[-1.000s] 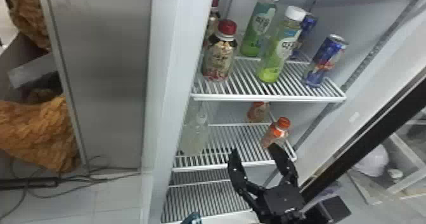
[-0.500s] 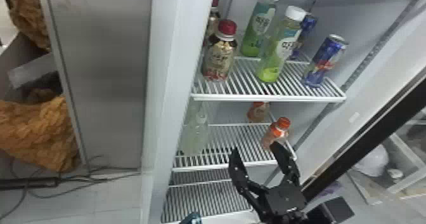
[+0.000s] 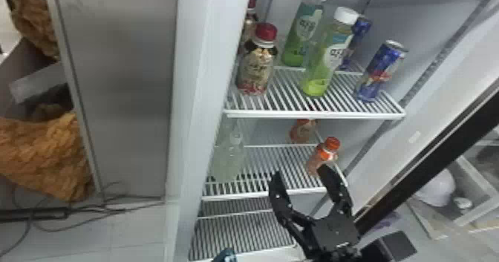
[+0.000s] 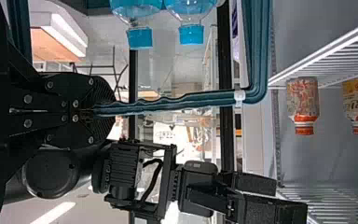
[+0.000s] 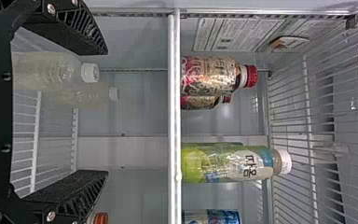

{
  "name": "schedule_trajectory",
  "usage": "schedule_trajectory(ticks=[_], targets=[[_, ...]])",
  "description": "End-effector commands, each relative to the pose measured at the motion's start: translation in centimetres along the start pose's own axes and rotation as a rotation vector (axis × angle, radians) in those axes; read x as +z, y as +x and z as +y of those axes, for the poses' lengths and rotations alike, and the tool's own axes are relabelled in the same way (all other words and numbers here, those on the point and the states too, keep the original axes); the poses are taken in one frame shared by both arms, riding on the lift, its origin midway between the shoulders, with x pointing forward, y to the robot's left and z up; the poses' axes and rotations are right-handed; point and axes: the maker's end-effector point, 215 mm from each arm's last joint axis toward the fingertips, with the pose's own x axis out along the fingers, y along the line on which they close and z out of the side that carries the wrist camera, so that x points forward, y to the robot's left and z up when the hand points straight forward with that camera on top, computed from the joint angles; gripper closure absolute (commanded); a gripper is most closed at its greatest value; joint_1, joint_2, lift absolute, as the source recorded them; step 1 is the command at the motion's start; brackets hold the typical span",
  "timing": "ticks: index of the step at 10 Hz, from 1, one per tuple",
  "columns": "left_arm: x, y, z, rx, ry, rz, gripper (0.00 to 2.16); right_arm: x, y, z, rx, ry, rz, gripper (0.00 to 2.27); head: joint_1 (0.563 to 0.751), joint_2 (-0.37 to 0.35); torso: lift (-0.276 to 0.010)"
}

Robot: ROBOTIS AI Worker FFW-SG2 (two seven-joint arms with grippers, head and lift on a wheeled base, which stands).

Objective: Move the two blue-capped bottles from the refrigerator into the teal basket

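Bottles w/ blue caps [image 4: 140,37] [image 4: 191,35] are both seen within the teal basket [image 4: 258,46], so transfer is judged done, w/ only R arm withdrawal prob. left. Basket's handle [image 4: 191,100] is clamped by L gripper [image 4: 109,108]; R gripper [image 3: 301,172] is empty, fingers wide apart, near the orange-capped bottle [image 3: 326,155], though whether that's touched can't be told.

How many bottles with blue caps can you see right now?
2. One blue-capped bottle and the other are side by side in the teal basket, whose handle the left gripper holds. More could be hidden deeper inside.
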Motion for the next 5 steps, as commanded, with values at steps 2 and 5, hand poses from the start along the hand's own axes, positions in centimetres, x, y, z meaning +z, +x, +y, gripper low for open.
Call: schedule_trajectory(ticks=[2,5], targets=[[0.02,-0.05,0.03,0.001,0.0,0.0,1.14,0.38,-0.09,-0.17,-0.002,-0.01,-0.012,0.1,0.695,-0.35,-0.142],[0.26,-0.09,-0.03,-0.003,-0.004,-0.013,1.14,0.68,-0.17,-0.17,-0.002,-0.011,-0.017,0.1,0.695,-0.35,-0.142]])
